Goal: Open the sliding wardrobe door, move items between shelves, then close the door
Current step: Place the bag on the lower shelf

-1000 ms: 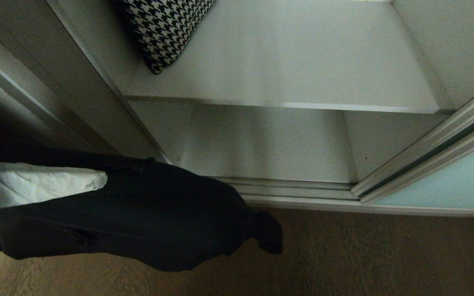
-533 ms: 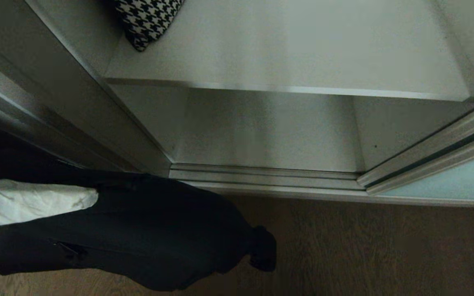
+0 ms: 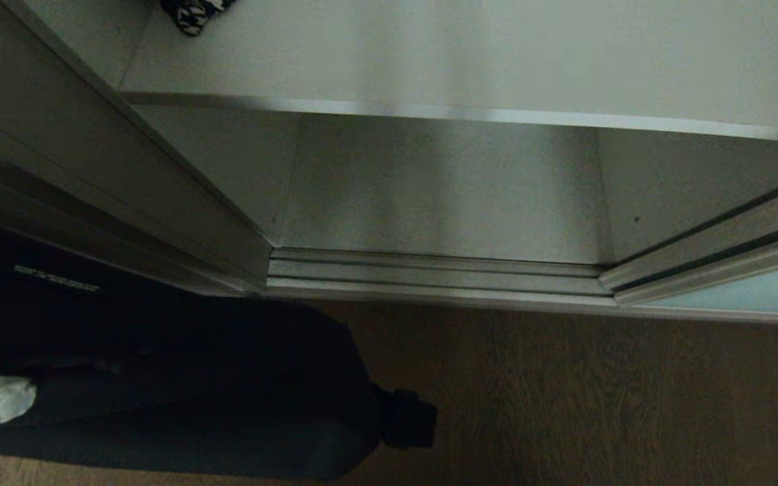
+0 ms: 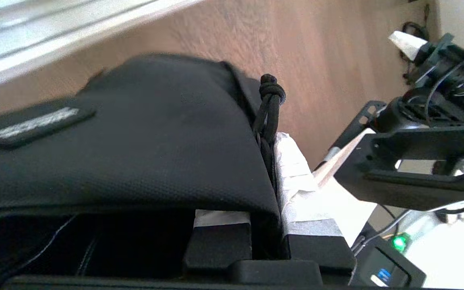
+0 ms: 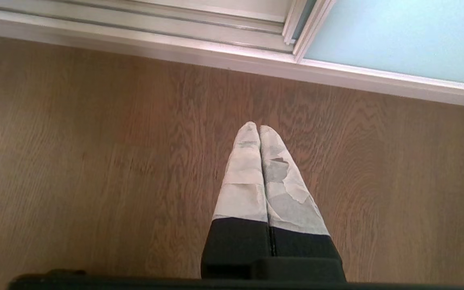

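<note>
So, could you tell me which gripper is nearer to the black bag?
The left. The left gripper is shut on the black bag, pinching its edge between the taped fingers. The right gripper is shut on nothing, pointing down at the wood floor, apart from the bag.

a home bedroom: wardrobe shelves (image 3: 470,61), wood floor (image 3: 598,398).

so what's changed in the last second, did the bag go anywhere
The head view tipped downward, so the shelf and houndstooth cushion slid up the picture without moving themselves. The black bag sank lower and leftward in view. The left pincer stays shut on it; the right pincer stays shut over the floor.
</note>
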